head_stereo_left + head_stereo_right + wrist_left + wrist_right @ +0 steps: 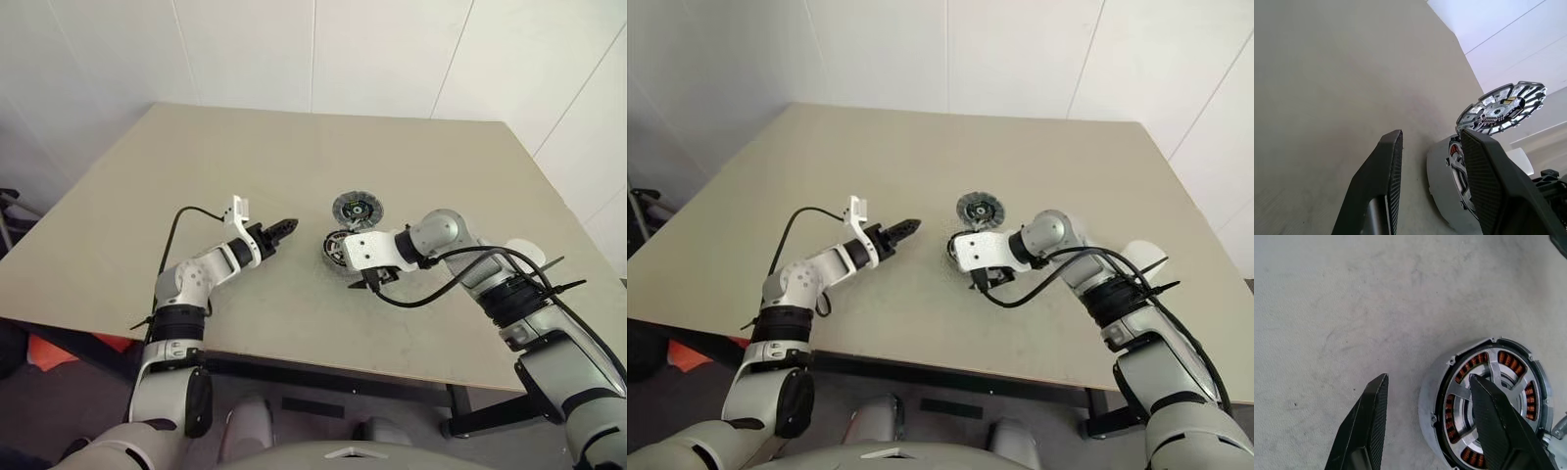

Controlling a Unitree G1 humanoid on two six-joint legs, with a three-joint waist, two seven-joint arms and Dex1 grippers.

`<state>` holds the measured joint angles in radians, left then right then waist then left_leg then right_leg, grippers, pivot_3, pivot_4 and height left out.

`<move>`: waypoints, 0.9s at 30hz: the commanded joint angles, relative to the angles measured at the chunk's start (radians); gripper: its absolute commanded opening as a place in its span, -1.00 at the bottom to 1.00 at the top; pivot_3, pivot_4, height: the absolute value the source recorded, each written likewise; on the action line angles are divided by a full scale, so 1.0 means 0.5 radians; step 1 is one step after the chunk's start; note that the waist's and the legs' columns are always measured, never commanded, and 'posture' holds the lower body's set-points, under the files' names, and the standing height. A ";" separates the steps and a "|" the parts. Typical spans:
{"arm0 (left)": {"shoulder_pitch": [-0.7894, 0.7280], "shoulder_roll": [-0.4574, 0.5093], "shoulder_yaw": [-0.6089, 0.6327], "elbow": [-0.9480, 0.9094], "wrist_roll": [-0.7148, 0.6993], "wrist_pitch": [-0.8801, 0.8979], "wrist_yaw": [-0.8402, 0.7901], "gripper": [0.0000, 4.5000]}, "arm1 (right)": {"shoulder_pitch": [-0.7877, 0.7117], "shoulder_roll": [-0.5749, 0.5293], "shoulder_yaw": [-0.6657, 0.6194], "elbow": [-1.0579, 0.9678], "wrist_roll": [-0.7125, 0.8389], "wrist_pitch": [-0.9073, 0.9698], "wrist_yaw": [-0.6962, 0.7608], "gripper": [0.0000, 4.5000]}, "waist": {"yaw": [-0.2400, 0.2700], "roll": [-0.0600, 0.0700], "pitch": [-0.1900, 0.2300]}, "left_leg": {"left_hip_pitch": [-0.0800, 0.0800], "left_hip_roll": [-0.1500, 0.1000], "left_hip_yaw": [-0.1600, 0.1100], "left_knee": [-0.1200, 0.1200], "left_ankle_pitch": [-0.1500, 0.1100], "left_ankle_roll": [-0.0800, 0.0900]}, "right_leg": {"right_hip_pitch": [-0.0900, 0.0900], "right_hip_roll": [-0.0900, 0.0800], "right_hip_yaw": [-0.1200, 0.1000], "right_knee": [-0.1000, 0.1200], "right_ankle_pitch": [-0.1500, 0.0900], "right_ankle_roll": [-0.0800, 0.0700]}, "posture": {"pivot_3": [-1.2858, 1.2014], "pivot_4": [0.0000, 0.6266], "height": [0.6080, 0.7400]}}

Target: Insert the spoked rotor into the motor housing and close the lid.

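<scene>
a beige tabletop under white wall panels holds the round silver-grey motor housing with copper windings, a spoked piece seated inside it. the right claw hangs spread just over its rim. the ribbed grey disc lid stands open at the housing's one o'clock. the left claw, spread and empty, points at the housing from nine o'clock.

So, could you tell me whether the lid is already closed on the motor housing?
No, the lid stands open at the edge of the motor housing, whose copper windings are uncovered.
</scene>
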<state>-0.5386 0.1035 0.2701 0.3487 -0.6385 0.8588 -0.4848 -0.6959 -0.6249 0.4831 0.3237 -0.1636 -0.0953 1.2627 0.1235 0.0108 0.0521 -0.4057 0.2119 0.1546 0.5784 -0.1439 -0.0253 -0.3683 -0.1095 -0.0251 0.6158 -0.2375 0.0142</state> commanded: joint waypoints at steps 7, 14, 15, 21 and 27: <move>-0.056 0.021 -0.009 -0.008 -0.004 -0.032 -0.003 -0.12 | 0.021 -0.036 -0.061 0.039 -0.018 -0.048 -0.039 0.30 | -0.001 0.000 0.000 | 0.002 0.000 0.000 0.000 0.000 0.000 | 0.001 0.000 0.000 0.000 0.000 0.000 | 0.03 -1.00 1.00; -0.051 0.024 -0.015 0.010 0.010 -0.044 0.001 -0.12 | 0.091 -0.027 -0.065 -0.015 -0.021 -0.025 -0.049 0.30 | -0.001 0.000 0.000 | 0.003 0.000 0.000 0.000 0.000 0.000 | 0.002 0.000 0.001 0.000 0.000 0.000 | 0.03 -1.00 1.00; -0.051 0.025 -0.016 0.011 0.013 -0.045 0.002 -0.12 | 0.100 -0.027 -0.063 -0.013 -0.030 -0.028 -0.053 0.30 | -0.001 0.000 0.000 | 0.003 0.000 0.000 0.000 0.000 0.000 | 0.002 0.000 0.000 0.000 0.000 0.000 | 0.03 -1.00 1.00; -0.065 0.032 -0.017 0.037 0.027 -0.056 -0.004 -0.12 | 0.121 -0.036 -0.093 -0.058 -0.026 -0.002 -0.072 0.30 | -0.001 0.000 0.000 | 0.003 0.000 0.000 0.000 0.000 0.000 | 0.002 0.000 0.001 0.000 0.000 0.000 | 0.03 -1.00 1.00; -0.075 0.034 -0.032 0.055 0.042 -0.057 -0.014 -0.12 | 0.150 -0.043 -0.111 -0.082 -0.022 0.029 -0.081 0.30 | -0.001 0.000 0.000 | 0.003 0.000 0.000 0.000 0.000 0.000 | 0.002 0.000 0.001 0.000 0.000 0.000 | 0.03 -1.00 1.00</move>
<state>-0.5490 0.1175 0.2608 0.3843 -0.6133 0.8463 -0.4798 -0.6326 -0.6355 0.4338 0.2968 -0.1724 -0.0946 1.2183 0.1230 0.0107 0.0521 -0.4044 0.2117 0.1546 0.5784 -0.1440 -0.0253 -0.3671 -0.1095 -0.0248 0.6158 -0.2375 0.0143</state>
